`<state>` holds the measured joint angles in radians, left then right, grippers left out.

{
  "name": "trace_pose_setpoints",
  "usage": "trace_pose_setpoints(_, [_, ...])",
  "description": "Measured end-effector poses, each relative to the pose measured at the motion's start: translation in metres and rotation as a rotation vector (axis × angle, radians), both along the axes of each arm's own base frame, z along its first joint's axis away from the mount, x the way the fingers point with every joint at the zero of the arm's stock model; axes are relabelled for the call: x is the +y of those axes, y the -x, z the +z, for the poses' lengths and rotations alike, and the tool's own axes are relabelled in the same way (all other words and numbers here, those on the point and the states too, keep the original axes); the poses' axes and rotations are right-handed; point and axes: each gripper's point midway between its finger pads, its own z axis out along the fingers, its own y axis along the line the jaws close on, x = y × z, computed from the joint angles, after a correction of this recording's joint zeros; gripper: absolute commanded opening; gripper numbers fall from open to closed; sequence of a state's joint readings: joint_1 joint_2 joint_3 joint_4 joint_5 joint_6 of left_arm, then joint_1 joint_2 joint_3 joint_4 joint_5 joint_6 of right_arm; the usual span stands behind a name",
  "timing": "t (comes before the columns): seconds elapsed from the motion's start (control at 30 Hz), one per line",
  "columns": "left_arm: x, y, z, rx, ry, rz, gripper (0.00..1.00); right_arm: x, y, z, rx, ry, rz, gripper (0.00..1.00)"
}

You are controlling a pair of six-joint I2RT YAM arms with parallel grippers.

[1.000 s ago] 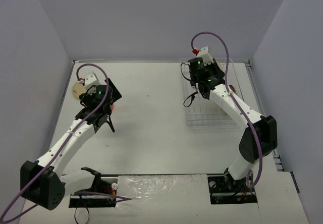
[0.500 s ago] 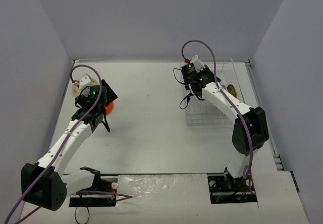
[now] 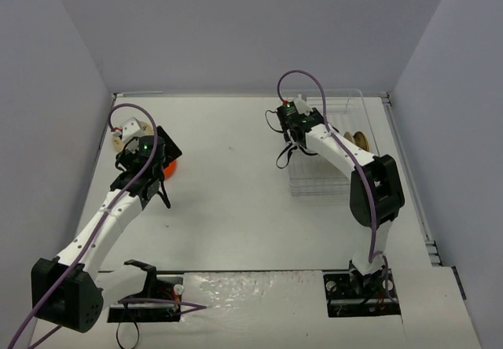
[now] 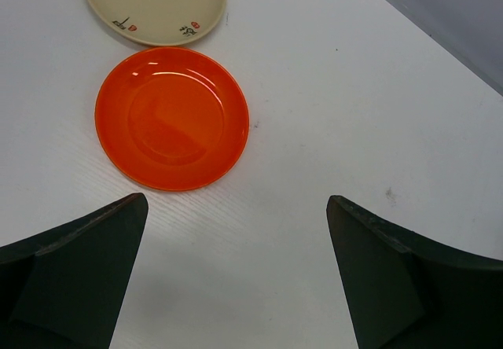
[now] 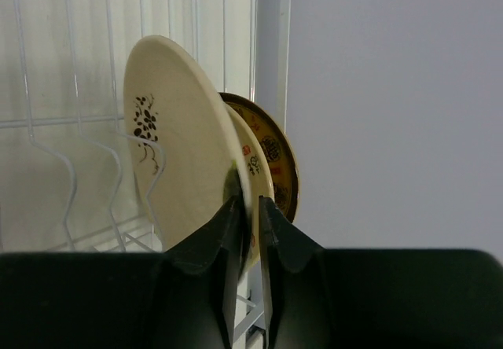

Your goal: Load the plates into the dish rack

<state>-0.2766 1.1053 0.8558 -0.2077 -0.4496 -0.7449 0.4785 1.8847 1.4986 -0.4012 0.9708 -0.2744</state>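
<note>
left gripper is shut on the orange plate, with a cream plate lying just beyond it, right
No: the left gripper is open, and the orange plate lies free on the table ahead of its fingers. The cream plate does lie just beyond it. The left wrist view shows this.

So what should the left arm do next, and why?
Probably lower the left gripper toward the near rim of the orange plate. Its jaws stand wide open and empty, and the plate lies flat on the table just ahead of them.
</note>
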Motion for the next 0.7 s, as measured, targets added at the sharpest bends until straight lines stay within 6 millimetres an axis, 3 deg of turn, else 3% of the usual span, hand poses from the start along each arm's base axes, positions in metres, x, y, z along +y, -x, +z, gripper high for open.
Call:
trace_pose_setpoints(0.13, [0.001,0.0,0.0,0.001,-0.001,0.004,0.97,-0.001,0.0,-0.012,0.038,-0.013,-0.005,0.34])
trace_pose_setpoints(0.2, [0.001,0.0,0.0,0.001,0.0,0.004,0.97,-0.001,0.002,-0.016,0.054,-0.022,-0.008,0.53])
trace_pose_setpoints(0.5, [0.003,0.002,-0.002,0.011,-0.001,0.009,0.97,0.007,-0.002,-0.013,0.043,-0.105,-0.002,0.77])
trace_pose_setpoints(0.63, [0.005,0.004,-0.008,0.034,0.002,0.021,0.97,0.023,-0.008,-0.008,0.024,-0.225,0.064,0.83])
trace_pose_setpoints(0.7, [0.007,0.006,-0.012,0.052,0.005,0.033,0.97,0.035,-0.013,0.006,-0.021,-0.307,0.114,0.93])
